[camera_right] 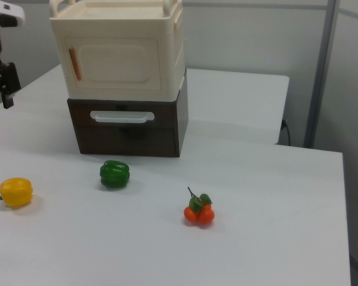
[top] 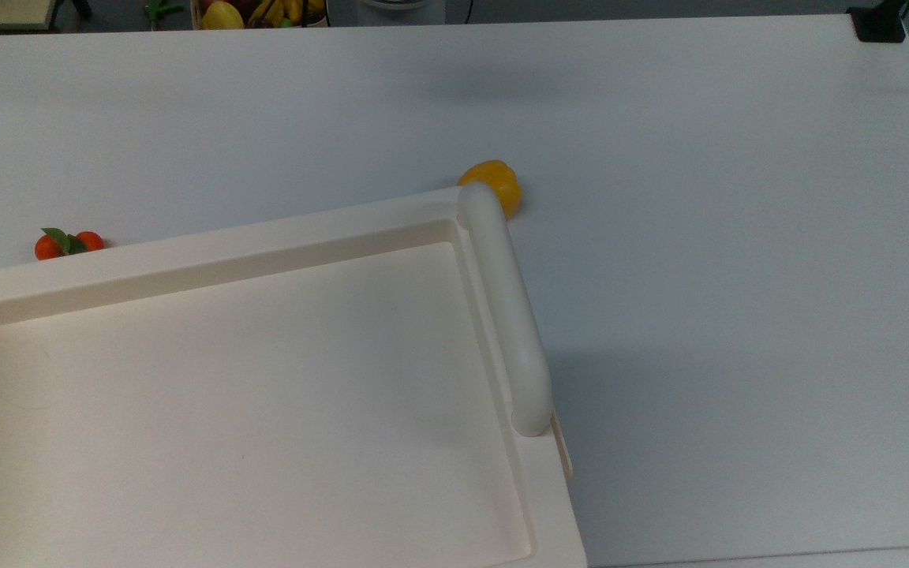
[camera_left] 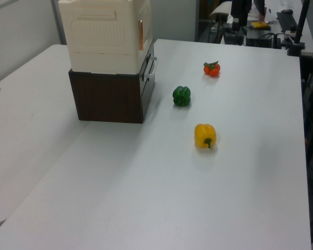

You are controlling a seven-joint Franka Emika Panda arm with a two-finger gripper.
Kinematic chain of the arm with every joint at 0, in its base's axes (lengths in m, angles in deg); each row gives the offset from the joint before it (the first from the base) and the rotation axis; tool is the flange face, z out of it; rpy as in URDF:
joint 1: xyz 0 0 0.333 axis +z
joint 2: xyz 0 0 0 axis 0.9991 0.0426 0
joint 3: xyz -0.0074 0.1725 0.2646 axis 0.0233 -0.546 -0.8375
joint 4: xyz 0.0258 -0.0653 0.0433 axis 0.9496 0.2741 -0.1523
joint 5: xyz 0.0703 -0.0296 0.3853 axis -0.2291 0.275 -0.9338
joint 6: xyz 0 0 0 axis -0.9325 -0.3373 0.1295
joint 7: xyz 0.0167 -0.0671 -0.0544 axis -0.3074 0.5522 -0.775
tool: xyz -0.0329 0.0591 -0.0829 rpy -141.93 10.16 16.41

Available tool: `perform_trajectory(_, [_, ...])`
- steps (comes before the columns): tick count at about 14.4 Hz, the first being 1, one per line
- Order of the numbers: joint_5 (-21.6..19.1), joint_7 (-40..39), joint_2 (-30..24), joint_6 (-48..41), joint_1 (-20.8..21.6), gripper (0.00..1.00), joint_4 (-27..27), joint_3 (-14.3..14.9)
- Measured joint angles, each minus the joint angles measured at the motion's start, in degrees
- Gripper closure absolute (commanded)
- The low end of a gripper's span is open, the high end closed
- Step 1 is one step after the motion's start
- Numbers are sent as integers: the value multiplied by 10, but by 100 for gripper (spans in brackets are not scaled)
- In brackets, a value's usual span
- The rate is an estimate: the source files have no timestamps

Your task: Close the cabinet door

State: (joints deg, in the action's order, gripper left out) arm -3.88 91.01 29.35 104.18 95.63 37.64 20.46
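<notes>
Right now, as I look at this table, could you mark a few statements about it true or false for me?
1. The cabinet door lies flush in the front of the cabinet. True, it looks shut in the right view.
2. The gripper is touching the cabinet door. False: it hangs at the right view's left edge, apart from the cabinet.
3. The cabinet stands directly on the table. False: it sits on a dark brown drawer unit.
4. In the right view, the green pepper lies between the yellow pepper and the small red fruits. True.
</notes>
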Motion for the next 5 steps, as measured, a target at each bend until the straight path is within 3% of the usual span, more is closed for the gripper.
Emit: perform_trajectory(5, [2, -19, 3, 91, 4, 0, 11, 1])
